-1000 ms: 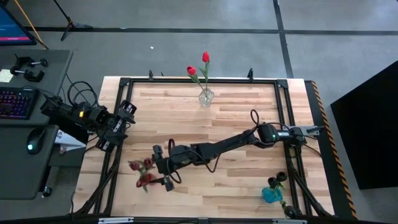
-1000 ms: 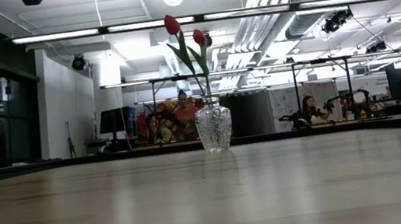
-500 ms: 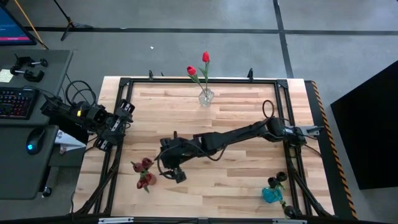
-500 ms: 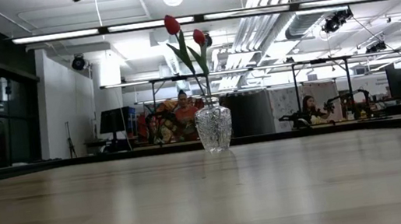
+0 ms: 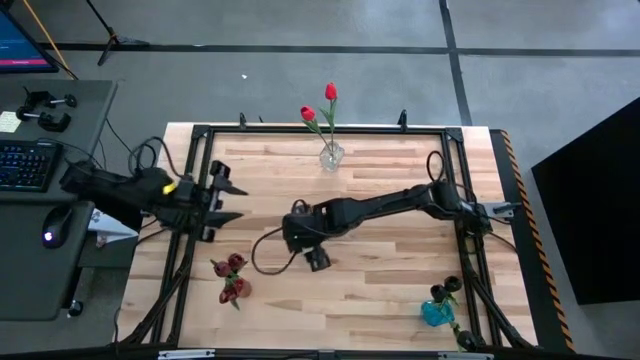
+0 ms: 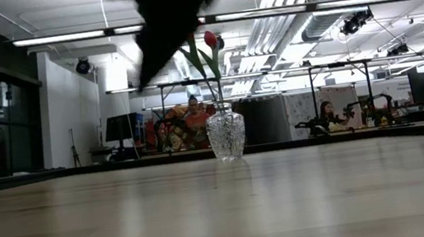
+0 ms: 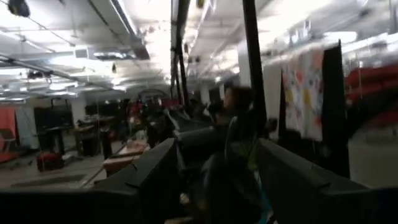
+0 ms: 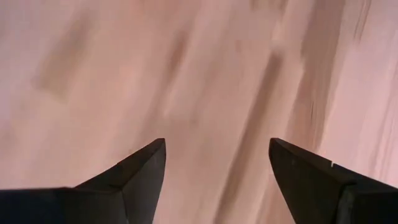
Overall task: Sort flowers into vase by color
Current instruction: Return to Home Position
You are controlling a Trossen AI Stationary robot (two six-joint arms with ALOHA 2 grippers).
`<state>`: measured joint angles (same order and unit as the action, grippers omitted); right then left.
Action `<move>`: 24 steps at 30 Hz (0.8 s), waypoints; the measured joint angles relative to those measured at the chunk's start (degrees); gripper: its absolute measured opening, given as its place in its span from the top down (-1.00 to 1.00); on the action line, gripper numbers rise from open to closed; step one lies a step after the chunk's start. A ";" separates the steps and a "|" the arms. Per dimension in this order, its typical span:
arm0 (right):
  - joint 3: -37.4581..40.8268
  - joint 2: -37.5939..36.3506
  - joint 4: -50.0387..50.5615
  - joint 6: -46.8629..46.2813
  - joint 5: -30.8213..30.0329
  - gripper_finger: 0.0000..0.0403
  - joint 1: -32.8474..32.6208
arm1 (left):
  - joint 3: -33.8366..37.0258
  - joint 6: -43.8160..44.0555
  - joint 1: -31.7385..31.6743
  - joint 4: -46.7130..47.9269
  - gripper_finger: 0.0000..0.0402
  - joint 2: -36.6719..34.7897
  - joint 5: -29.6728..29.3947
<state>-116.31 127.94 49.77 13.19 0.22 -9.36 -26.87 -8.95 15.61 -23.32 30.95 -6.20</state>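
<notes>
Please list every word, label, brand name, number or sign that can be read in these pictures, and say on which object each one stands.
No text can be read in any view.
The monitor screen in the corner of the high view shows a pink band, but it is too small to read.
The yellow note below it is also too small to read.
The hanging cloth in the left wrist view has coloured marks, which are blurred.

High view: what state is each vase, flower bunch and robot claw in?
Clear glass vase: upright, holding two red tulips.
Small blue vase: upright, holding dark flowers.
Maroon flowers: bunched together, lying loose on the table.
Right gripper: open, empty, over the wooden table.
Left gripper: open, empty.
</notes>
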 joint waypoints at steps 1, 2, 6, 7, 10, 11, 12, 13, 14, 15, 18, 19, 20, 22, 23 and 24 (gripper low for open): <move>1.13 0.00 1.57 -0.53 -0.55 -0.37 0.61 | 0.02 -0.45 -1.47 0.73 -0.02 0.27 1.68; 2.33 -0.03 3.33 -0.97 -0.95 -0.37 1.27 | 0.02 -0.79 -3.11 1.28 -0.01 0.42 4.09; 9.74 -1.15 7.14 -2.89 -1.53 -0.37 4.09 | 0.00 -1.68 -11.64 5.25 0.07 0.59 12.41; 12.48 -2.15 7.09 -3.23 -1.60 -0.37 4.69 | 0.00 -1.70 -14.24 6.50 0.10 0.76 14.13; 22.27 -7.54 5.34 -5.73 -1.71 -0.36 6.09 | 0.03 -1.71 -21.89 9.94 0.21 1.12 20.74; 25.87 -10.01 4.55 -6.95 -2.15 -0.34 6.43 | 0.04 -1.71 -24.35 10.37 0.26 1.27 23.49; 29.52 -12.92 3.20 -8.26 -2.87 -0.31 6.72 | 0.05 -1.67 -26.62 10.91 0.32 1.30 26.06; 33.14 -16.06 1.81 -9.74 -3.56 -0.26 6.76 | 0.31 -1.59 -28.62 11.44 0.38 1.28 28.42; 36.61 -19.57 0.35 -11.41 -4.53 -0.21 6.79 | 1.02 -0.94 -30.39 11.35 0.45 1.28 30.66; 40.04 -23.45 -1.52 -13.36 -5.88 -0.14 6.76 | 2.19 -0.16 -31.78 11.13 0.52 1.27 32.93; 48.65 -35.22 -5.75 -20.36 -9.00 0.17 5.19 | 8.31 2.57 -33.99 7.13 0.78 0.87 38.05; 50.90 -39.07 -7.24 -22.37 -9.99 0.31 4.22 | 11.02 3.48 -34.15 4.76 0.87 0.74 38.28; 52.92 -42.85 -8.39 -24.27 -11.33 0.47 3.10 | 13.95 4.57 -34.15 1.58 0.93 0.63 38.18; 56.16 -49.99 -11.09 -27.38 -13.78 0.79 0.65 | 19.97 8.04 -34.04 -7.82 0.96 0.58 36.95; 57.51 -53.13 -12.51 -28.32 -15.31 0.89 -0.78 | 22.98 9.61 -34.01 -13.28 0.96 0.53 36.18; 58.74 -56.05 -13.77 -29.29 -17.10 0.93 -2.21 | 25.73 11.05 -34.01 -18.81 0.95 0.53 35.09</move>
<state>-57.57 71.89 36.00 -16.10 -16.89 -11.57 -1.14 2.10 -18.39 -42.12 31.48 28.89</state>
